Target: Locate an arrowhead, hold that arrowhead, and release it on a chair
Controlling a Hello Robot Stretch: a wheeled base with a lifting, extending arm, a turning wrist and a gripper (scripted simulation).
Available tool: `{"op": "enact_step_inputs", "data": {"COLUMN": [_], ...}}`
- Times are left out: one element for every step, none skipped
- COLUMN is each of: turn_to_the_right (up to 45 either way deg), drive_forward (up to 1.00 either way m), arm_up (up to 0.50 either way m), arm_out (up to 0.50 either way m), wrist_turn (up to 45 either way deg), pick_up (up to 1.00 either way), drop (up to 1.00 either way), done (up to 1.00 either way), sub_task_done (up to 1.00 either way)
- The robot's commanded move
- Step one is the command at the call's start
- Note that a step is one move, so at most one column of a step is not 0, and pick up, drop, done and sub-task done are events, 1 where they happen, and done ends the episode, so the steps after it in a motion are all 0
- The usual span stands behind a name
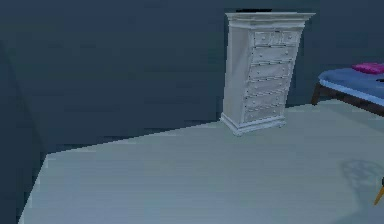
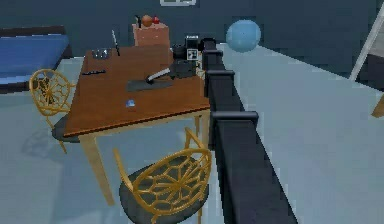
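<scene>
Forward view. A white chest of drawers [image 1: 264,70] stands whole against the dark wall. The bed [image 1: 352,88] is cut off by the view's right edge, with a pink pillow [image 1: 370,68] on it. An orange sliver [image 1: 381,190] sits in the bottom right corner, and too little of it shows for me to name it.

Arm side view. The arm [image 2: 235,140] covers the right edge of the bench [image 2: 100,115]. The gripper [image 2: 185,58] sits at the bench's far end against dark clutter. I cannot make out its fingers, so I cannot tell how they stand or whether it holds anything.

A small grey-blue blob [image 2: 130,102] lies on the bare middle of the bench. It is too small for me to confirm it as the arrowhead. It is nearer the camera than the gripper, to the gripper's left in this view, and clearly apart from it.

The near chair [image 2: 160,185] stands at the bench's near edge, its right side just left of the arm. The far chair [image 2: 50,95] stands at the bench's left side.

A brown box [image 2: 150,37] with a red round thing [image 2: 148,20] on top stands at the far end. A blue ball [image 2: 243,35] is beyond the arm.
</scene>
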Motion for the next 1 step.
{"op": "enact_step_inputs", "data": {"turn_to_the_right": [0.0], "drive_forward": [0.00], "arm_up": [0.00], "arm_out": [0.00], "wrist_turn": [0.0], "pick_up": [0.00], "drop": [1.00], "done": [0.00], "sub_task_done": [0.00]}}
